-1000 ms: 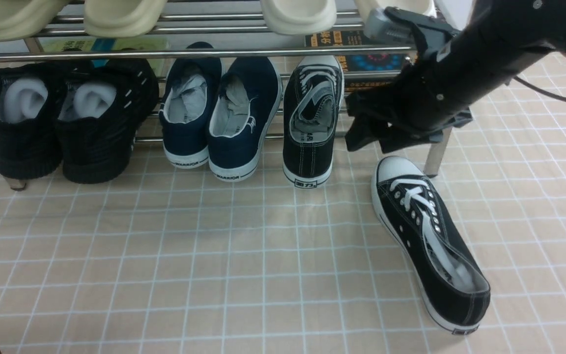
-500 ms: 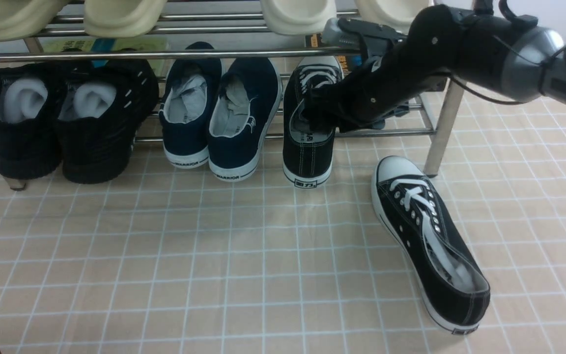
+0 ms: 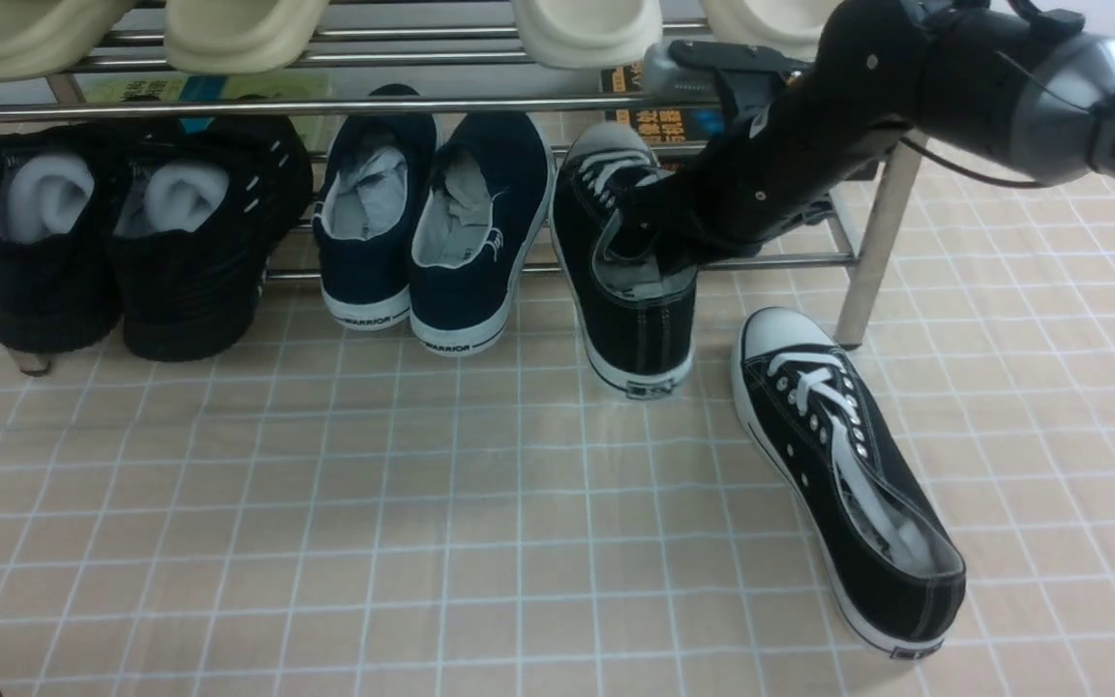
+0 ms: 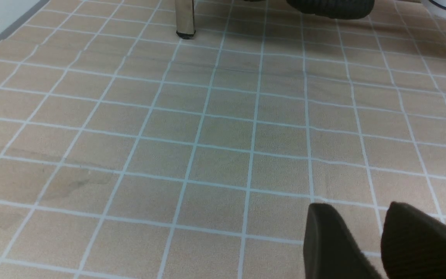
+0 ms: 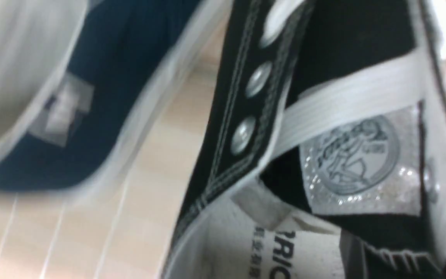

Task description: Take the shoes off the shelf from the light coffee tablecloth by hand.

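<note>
One black canvas shoe [image 3: 630, 319] with white laces sits half off the chrome shelf [image 3: 374, 105], heel forward on the light coffee tablecloth [image 3: 374, 503]. My right gripper [image 3: 649, 247] is shut on its right side wall at the opening. In the right wrist view one finger [image 5: 370, 257] lies inside that shoe [image 5: 246, 116], by the tongue label. The other shoe [image 3: 843, 474] of the pair lies on the cloth to the right, toe toward the shelf. My left gripper [image 4: 358, 211] hovers open over bare cloth, holding nothing.
Navy slip-ons [image 3: 441, 223] stand just left of the gripped shoe, black knit sneakers [image 3: 132, 232] farther left. Cream sandals [image 3: 228, 29] rest on the upper tier. A shelf post [image 3: 867, 261] stands right of my right gripper's fingers, another leg [image 4: 185, 19] ahead of my left gripper.
My right arm swung left from beside the shelf, entered the shoe's opening and shut on its wall. The shoe has slid forward off the rail, toward the cloth.
</note>
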